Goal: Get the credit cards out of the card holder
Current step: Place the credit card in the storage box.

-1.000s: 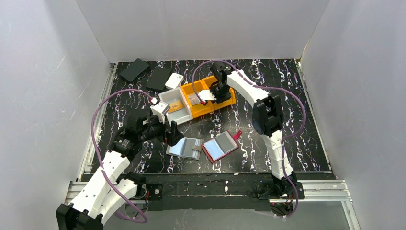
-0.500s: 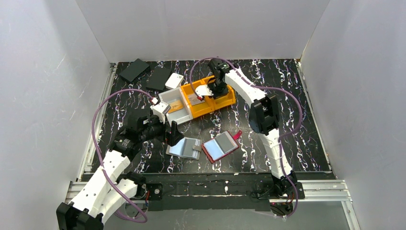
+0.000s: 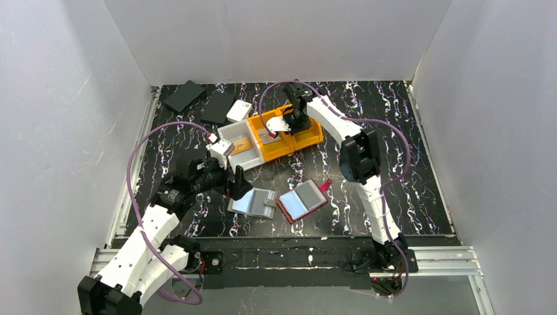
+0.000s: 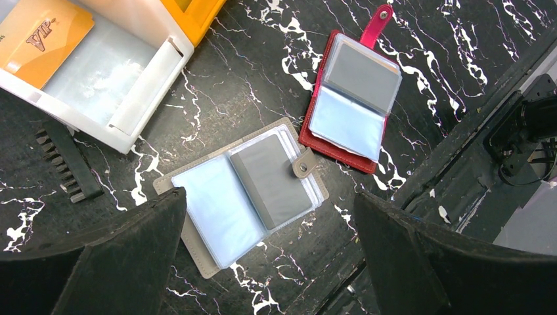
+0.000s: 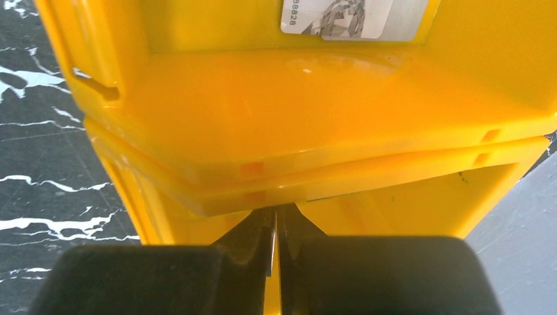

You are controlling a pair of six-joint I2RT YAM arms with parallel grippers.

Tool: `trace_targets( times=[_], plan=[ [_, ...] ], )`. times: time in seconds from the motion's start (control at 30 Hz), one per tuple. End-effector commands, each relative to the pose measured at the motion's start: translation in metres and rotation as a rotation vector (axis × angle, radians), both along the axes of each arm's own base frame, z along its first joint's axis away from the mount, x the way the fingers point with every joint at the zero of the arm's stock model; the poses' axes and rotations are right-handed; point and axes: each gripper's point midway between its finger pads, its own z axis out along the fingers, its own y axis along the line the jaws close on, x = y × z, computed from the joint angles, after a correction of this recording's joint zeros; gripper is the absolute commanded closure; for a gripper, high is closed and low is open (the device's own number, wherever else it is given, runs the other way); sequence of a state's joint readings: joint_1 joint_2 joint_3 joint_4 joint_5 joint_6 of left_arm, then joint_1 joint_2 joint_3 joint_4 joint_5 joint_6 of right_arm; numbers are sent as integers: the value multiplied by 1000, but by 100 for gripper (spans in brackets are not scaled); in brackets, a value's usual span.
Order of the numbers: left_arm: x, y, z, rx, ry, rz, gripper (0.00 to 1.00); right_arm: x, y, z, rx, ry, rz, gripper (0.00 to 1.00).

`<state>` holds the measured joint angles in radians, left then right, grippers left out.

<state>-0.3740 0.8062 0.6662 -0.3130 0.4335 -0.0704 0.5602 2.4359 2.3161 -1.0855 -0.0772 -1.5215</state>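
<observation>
The right arm (image 3: 341, 128) has swung left over the orange bin (image 3: 292, 152), likely for a drop-off; the grey card holder (image 4: 243, 193) and red card holder (image 4: 355, 98) lie open near the bases, the sleeves (image 4: 269, 180) showing look empty, so little work seems to remain. The left gripper (image 4: 268, 200) hangs wide apart above the grey one; the right gripper (image 5: 276, 226) has fingers nearly together, whether pinching anything I cannot tell; a loose card (image 5: 355, 16) lies in the bin.

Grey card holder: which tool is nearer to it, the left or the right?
Left. The left tool hangs open just above the grey card holder; the right tool is far behind it, over the yellow bin.
</observation>
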Motion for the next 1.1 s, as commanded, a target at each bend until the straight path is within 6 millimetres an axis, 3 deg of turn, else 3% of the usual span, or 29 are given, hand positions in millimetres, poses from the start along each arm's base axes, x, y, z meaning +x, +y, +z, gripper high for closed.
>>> trace_targets(
  times=[0.0,0.27,0.6,0.83,1.07],
  plan=[
    [1,0,0,-3,-13,-11,2,17,4,3,17,-58,-10,88],
    [1,0,0,-3,-10,-11,2,27,4,2,25,-87,-22,82],
    [1,0,0,-4,-12,-11,2,49,7,13,57,-193,-73,63],
    [1,0,1,-3,-13,-9,2,79,9,37,121,-360,-170,51],
    [0,0,1,-5,-14,-8,2,83,12,52,158,-396,-181,45]
  ],
)
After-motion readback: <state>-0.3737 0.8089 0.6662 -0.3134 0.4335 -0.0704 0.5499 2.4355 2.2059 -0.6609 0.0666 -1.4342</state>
